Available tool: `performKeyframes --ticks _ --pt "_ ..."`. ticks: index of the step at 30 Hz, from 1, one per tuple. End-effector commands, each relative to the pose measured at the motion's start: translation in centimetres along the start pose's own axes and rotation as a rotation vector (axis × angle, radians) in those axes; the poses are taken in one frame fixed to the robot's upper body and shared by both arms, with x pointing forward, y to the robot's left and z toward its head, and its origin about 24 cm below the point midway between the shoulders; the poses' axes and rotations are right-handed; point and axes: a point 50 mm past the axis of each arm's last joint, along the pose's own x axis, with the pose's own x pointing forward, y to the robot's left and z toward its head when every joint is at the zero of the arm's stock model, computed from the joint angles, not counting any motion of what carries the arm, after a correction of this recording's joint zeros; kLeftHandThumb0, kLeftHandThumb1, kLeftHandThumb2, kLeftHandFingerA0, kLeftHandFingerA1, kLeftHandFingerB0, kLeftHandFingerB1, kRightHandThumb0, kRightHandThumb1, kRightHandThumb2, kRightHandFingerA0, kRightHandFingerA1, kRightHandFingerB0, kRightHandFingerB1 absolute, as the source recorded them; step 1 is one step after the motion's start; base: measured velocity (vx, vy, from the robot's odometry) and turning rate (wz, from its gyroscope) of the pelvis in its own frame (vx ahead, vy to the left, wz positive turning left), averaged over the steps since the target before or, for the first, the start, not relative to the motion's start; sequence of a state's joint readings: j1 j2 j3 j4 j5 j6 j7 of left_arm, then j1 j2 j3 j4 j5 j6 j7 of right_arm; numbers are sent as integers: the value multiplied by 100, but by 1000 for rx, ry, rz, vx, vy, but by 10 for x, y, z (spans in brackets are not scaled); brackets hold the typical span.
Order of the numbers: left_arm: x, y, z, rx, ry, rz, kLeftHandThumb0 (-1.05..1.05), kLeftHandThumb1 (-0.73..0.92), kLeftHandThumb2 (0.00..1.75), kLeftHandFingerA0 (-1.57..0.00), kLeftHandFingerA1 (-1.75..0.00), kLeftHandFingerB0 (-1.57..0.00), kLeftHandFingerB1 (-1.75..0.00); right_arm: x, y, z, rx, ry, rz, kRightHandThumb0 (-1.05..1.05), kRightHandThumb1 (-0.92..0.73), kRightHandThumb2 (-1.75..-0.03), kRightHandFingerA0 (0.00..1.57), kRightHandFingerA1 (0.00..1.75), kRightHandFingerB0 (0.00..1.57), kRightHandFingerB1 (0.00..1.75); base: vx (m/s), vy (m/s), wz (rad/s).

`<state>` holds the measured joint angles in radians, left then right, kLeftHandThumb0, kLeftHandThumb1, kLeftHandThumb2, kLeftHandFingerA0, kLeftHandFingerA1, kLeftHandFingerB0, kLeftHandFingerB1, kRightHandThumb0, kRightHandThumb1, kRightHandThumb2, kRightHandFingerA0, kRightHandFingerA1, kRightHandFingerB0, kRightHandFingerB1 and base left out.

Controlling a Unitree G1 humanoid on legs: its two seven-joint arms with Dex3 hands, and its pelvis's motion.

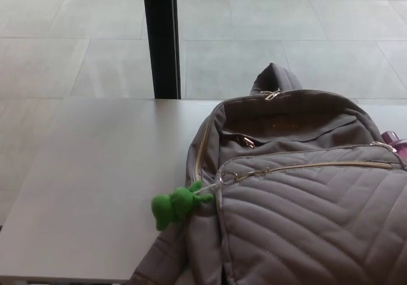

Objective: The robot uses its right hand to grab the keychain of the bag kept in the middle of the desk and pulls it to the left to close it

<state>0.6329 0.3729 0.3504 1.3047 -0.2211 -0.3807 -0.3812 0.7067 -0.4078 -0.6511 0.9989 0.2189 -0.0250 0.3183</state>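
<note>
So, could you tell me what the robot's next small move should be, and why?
Probably bring the right hand in toward the green keychain at the left edge of the bag: neither hand is in view, and the keychain rests untouched on the desk.

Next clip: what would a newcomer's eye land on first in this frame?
The bright green plush keychain stands out, hanging off the left side of the grey quilted backpack, which fills the right half of the desk. The bag's upper front sags inward, and a black post rises behind the desk.
</note>
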Motion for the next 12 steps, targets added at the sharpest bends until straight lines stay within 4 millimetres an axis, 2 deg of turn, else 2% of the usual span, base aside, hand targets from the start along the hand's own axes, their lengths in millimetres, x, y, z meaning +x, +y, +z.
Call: performKeyframes --ticks 1,3,4,5,7,8,9,10,11,12 --pt "-15 -11 -45 336 207 61 -73 89 67 -68 -49 -59 -41 -22 -29 -1 -552 -57 70 -54 -58 -58 88 64 48 42 0 0 0" --pt "-8 -13 -35 314 191 41 -78 86 67 -63 -48 -59 -41 -15 -18 6 -583 -81 76 -55 -58 -58 90 68 49 43 0 0 0" --pt "-3 -14 -24 296 146 31 -74 86 66 -74 -55 -62 -45 -12 -11 12 -589 -107 91 -59 -61 -59 87 69 44 44 0 0 0" --pt "4 -13 -6 268 73 12 -68 88 66 -78 -58 -58 -45 -8 -3 19 -584 -143 104 -59 -60 -59 86 67 46 44 0 0 0" --pt "17 -16 21 185 -1 7 -63 85 66 -70 -47 -50 -41 3 15 32 -557 -185 99 -59 -61 -59 87 65 45 41 0 0 0" --pt "22 -18 31 167 -19 6 -63 85 66 -70 -47 -50 -41 7 22 37 -555 -200 98 -59 -61 -59 87 65 45 41 0 0 0" --pt "29 -21 55 202 -92 -25 -62 87 66 -67 -47 -49 -40 15 38 52 -542 -240 101 -60 -60 -59 89 65 45 42 0 0 0" --pt "30 -22 57 203 -93 -25 -62 87 66 -67 -47 -49 -40 15 38 53 -542 -241 100 -60 -60 -59 89 65 45 42 0 0 0" --pt "35 -25 74 210 -134 -27 -63 89 67 -67 -48 -47 -40 18 48 66 -539 -288 111 -61 -59 -59 93 69 46 45 0 0 0" --pt "38 -25 89 176 -185 -25 -62 87 66 -66 -51 -47 -41 20 55 80 -523 -327 115 -62 -60 -59 92 65 47 43 0 0 0"
